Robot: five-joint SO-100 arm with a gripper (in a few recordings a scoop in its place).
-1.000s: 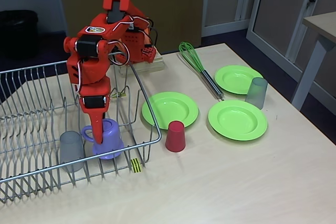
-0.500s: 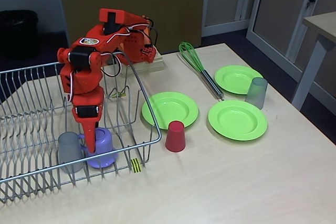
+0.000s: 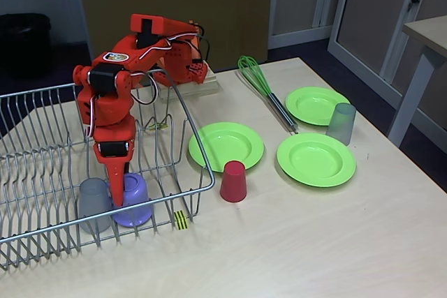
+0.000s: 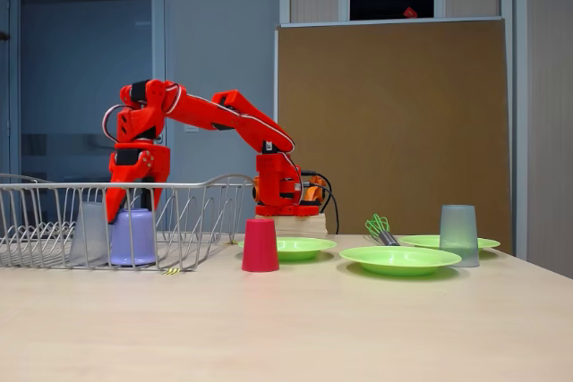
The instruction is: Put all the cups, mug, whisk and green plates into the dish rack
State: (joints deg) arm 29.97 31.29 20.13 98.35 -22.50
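Fixed views, both: pale wood worktop (image 3: 293, 242) carrying the following.

Dish rack (image 3: 42, 165), silver wire, at the left, with a yellow-black tag (image 3: 181, 220) on its near right corner. Inside, at the near right end: one grey cup (image 3: 94, 204), upside down; just to its right, touching or nearly so, the lilac mug (image 3: 133, 199), also mouth down.

Gripper (image 3: 117, 190), red, pointing straight down into the rack, its tip at the mug's left side between mug and grey cup. Whether its fingers clasp the mug or stand released cannot be told from either view; the rack wires hide the tip in the low fixed view (image 4: 125, 212).

Red cup (image 3: 233, 181), upside down on the worktop just outside the rack's right end.

Green plates, three, lying flat on the worktop: one (image 3: 225, 145) just behind the red cup, one (image 3: 316, 159) to its right, one (image 3: 316, 105) farther back at the right.

Second grey cup (image 3: 341, 123), upside down, standing on the worktop just in front of the far plate.

Whisk (image 3: 265, 92), green loops pointing away, lying slantwise between the left plate and the far plate.
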